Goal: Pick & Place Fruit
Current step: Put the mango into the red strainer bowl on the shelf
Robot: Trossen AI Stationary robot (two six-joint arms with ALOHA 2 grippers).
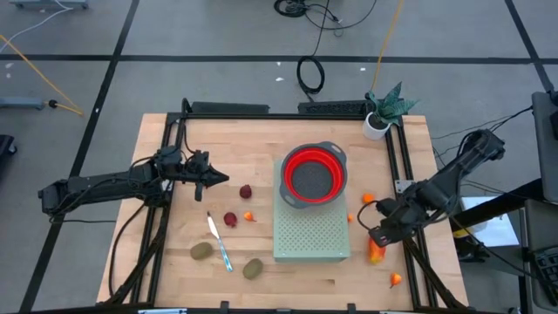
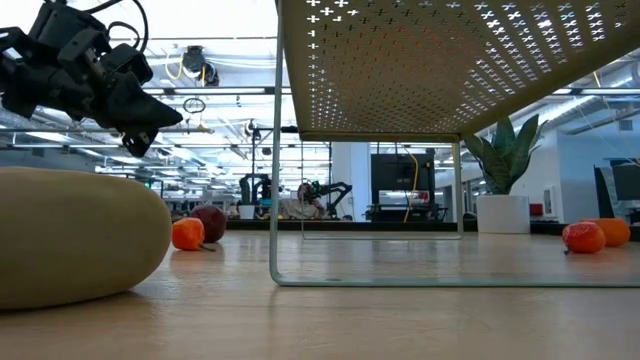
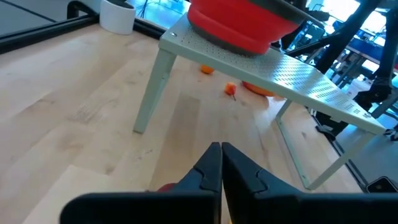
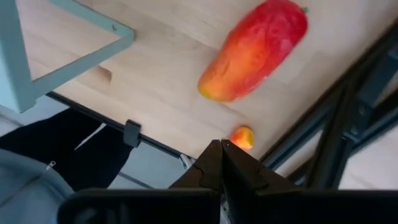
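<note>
The elongated red-orange fruit [image 1: 377, 252] [image 4: 252, 51] lies on the table right of the stand, with a tiny orange ball [image 1: 396, 280] [image 4: 242, 137] nearer the front edge. My right gripper [image 1: 378, 235] [image 4: 221, 149] hangs shut above them, slanting down, touching nothing. My left gripper [image 1: 220, 180] [image 3: 221, 152] [image 2: 172, 118] is shut in the air at the table's left, pointing toward the stand. Two dark red balls [image 1: 246, 191] [image 1: 230, 219], two brown-green ovals [image 1: 202, 251] [image 1: 253, 268] and more orange balls [image 1: 249, 216] [image 1: 368, 198] lie on the table.
A red bowl with a grey rim [image 1: 312, 174] [image 3: 239, 22] stands on a pale green perforated stand [image 1: 312, 234] [image 3: 280, 68] at mid-table. A knife with a light-blue handle [image 1: 218, 240] lies near the left oval. A potted plant [image 1: 377, 125] sits at the far right corner.
</note>
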